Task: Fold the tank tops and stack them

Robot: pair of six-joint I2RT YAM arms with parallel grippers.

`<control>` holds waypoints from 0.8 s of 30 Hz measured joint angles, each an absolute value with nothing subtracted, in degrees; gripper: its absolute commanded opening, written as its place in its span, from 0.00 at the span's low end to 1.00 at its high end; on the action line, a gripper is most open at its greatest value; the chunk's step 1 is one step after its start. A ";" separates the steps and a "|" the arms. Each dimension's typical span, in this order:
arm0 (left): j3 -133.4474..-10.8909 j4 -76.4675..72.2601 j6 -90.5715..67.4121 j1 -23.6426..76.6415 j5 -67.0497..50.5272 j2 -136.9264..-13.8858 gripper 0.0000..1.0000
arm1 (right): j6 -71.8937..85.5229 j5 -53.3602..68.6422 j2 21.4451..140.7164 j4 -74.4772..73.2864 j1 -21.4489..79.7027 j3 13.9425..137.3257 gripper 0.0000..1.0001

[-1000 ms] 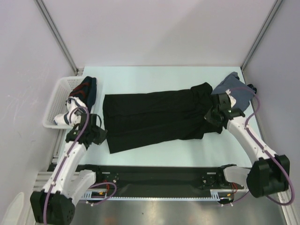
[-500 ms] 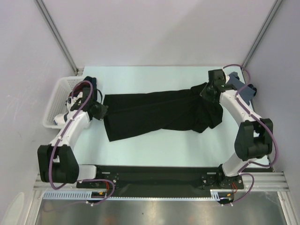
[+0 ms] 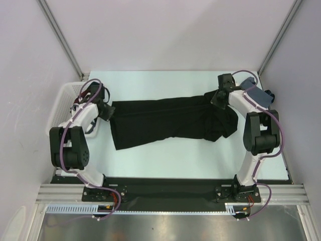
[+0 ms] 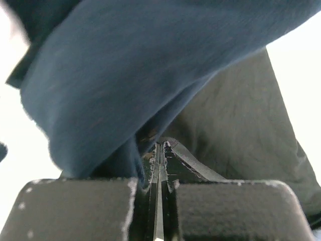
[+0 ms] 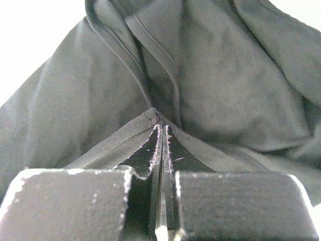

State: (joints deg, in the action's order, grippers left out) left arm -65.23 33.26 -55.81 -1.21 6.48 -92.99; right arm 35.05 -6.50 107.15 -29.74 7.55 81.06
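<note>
Two things besides the tops share the table: a white basket (image 3: 56, 111) at the left edge with dark cloth in it, and the black rail (image 3: 165, 186) along the near edge that carries both arm bases. The left arm reaches over the basket and hides much of it. The right arm lies across the grey top (image 3: 257, 94), which is bunched in the far right corner, so we see only part of it. In the left wrist view a dark blue cloth (image 4: 125, 75) hangs across most of the picture. We cannot tell which garment it belongs to.

The table (image 3: 165, 83) is pale, almost white with a faint green tint, and smooth. Pale lilac walls close it in on three sides, and two slanted metal posts (image 3: 60, 40) rise from the far corners.

The black top (image 3: 165, 123) lies stretched left to right across the middle of the table, flat over its left half and gathered in folds at its right end, near the grey top. The left gripper (image 3: 107, 112) is clenched on the black top's left edge, next to the basket. Its wrist view shows the fingers (image 4: 173, 165) pressed together with a dark fold pinched at their tips. The right gripper (image 3: 216, 98) is clamped on the hem at the right end, its fingers (image 5: 148, 153) closed with the trim caught between them.
</note>
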 measured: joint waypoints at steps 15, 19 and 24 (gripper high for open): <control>-75.64 32.62 -50.76 -2.07 8.54 -104.14 0.39 | 34.00 -7.44 116.92 -28.64 8.78 91.22 0.63; -76.09 31.14 -47.46 -1.76 7.64 -104.14 0.55 | 33.71 -8.38 114.06 -26.39 9.17 86.65 0.66; -74.02 29.15 -43.24 -0.01 7.38 -102.24 0.68 | 33.52 -8.25 102.24 -24.60 9.43 72.16 0.76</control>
